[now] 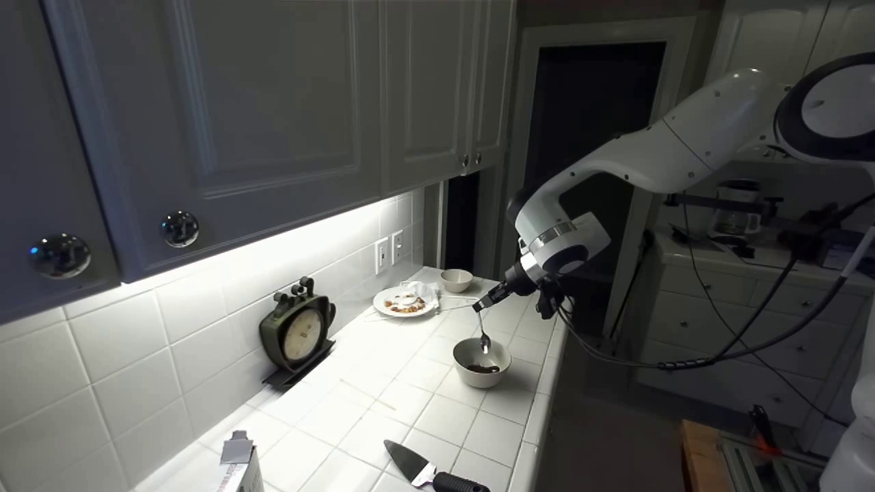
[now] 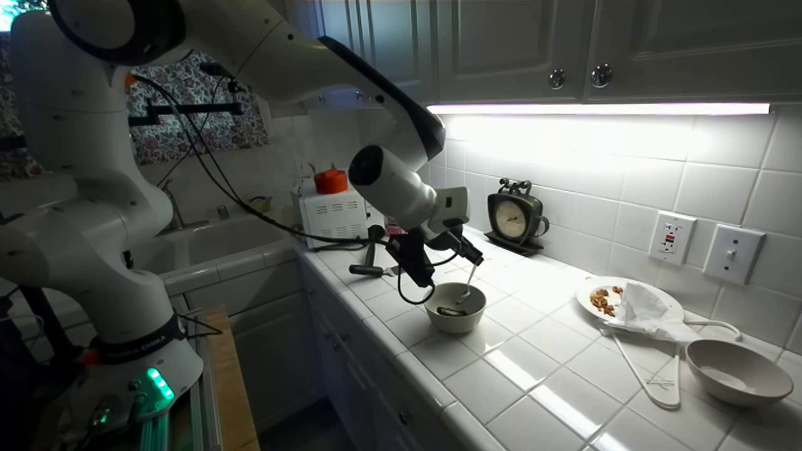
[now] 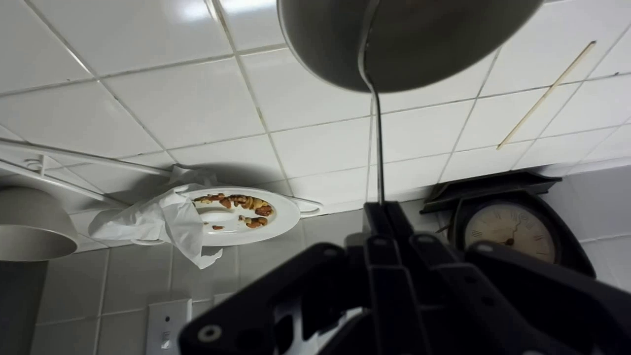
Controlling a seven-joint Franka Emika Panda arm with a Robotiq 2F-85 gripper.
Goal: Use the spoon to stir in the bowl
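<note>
The bowl (image 1: 472, 379) is small, deep and pale grey-white, and stands on the tiled counter near its front edge. It also shows in an exterior view (image 2: 455, 323) and at the top of the wrist view (image 3: 434, 44). Dark stuff (image 2: 450, 311) lies at its bottom. My gripper (image 1: 477, 306) is above the bowl, shut on the end of the spoon's thin handle, as the wrist view also shows (image 3: 387, 206). The spoon (image 3: 379, 143) hangs down steeply, slightly tilted, with its head inside the bowl. I cannot tell whether the head touches the wall or contents.
A plate (image 1: 380, 298) with food and a crumpled napkin (image 2: 645, 305), white tongs (image 2: 664, 398) and a smaller pale dish (image 2: 739, 376) are nearby. A green clock-like scale (image 1: 301, 335) stands by the wall. A black-handled server (image 1: 424, 471) and a thin stick (image 3: 547, 93) lie on the counter.
</note>
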